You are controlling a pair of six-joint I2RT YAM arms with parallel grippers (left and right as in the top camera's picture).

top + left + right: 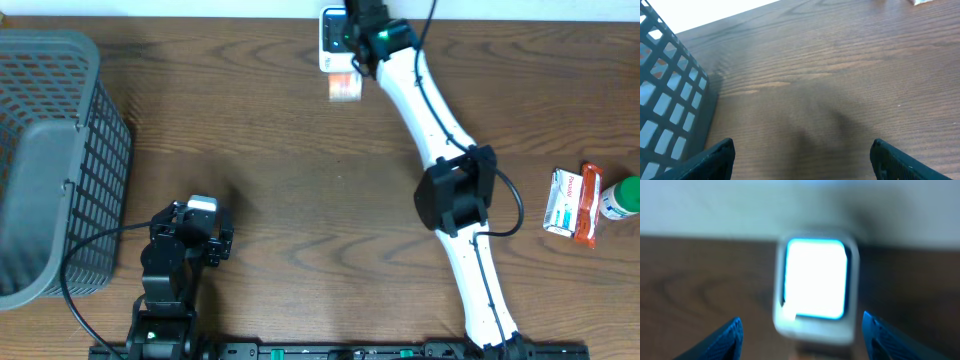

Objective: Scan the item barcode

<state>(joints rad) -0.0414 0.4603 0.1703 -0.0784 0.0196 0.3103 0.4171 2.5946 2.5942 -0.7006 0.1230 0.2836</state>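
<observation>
- We are presenting the right end effector (802, 326) released in front of the scanner (331, 38), with nothing sitting between its fingers.
- The item (344, 88) is apparently lying on the counter (280, 180) just beside the scanner, probably for reading.
- The left end effector (802, 150) is hovering released near the basket (50, 150), leaving the scan area free.
</observation>
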